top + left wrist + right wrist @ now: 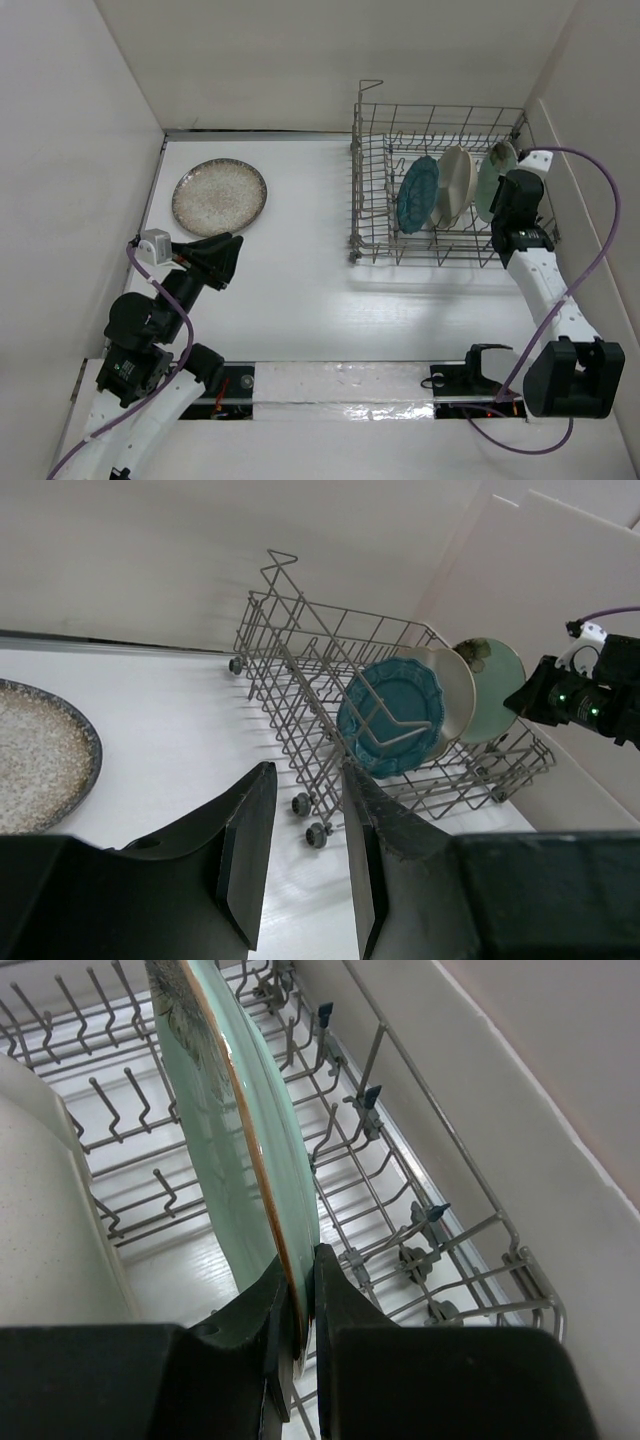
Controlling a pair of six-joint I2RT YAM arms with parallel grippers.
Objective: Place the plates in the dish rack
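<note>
Progress: three of four plates in rack (pixel 372 190), right half of frame.
- Teal plate (pixel 417 194) and cream plate (pixel 455 186): upright between tines.
- Mint plate (pixel 250 1150): upright at rack's right end, rim clamped by right gripper (pixel 298 1290), not yet released.
- Speckled plate (pixel 219 196): flat on table (pixel 300 290), upper left, well apart from rack. Left to load.
- Left gripper (pixel 305 800): near speckled plate, fingers apart, empty.

In way: rack's tall wire side, probably to be cleared before free slots left of teal plate.

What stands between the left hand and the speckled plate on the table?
Nothing visible does. The open left hand sits close to the speckled plate, with only bare table between them; the dish rack stands off to the right.
</note>
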